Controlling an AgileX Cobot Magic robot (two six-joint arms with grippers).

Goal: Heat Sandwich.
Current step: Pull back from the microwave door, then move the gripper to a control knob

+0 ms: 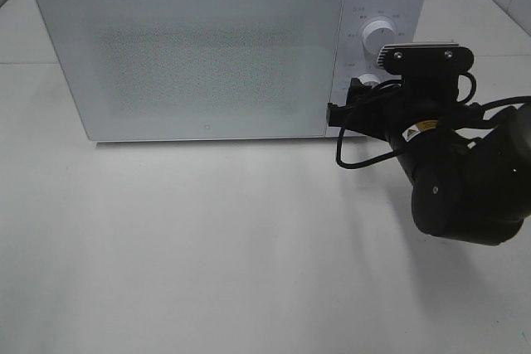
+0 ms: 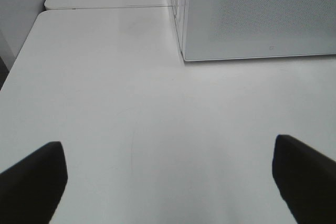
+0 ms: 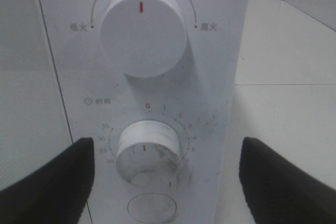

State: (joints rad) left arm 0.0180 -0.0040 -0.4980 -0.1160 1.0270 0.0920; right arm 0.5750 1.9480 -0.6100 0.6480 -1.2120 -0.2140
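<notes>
The sandwich is out of view. The white microwave stands at the back of the table with its door shut. My right gripper is open, right in front of the control panel. In the right wrist view its two black fingers stand wide on either side of the lower timer knob without touching it. The upper power knob points straight up. My left gripper is open over bare table, short of the microwave's front left corner. The left gripper does not show in the high view.
The white table stretches in front of the microwave. A black cable loops under the right arm's wrist. A seam between two tabletops runs behind the microwave's left side.
</notes>
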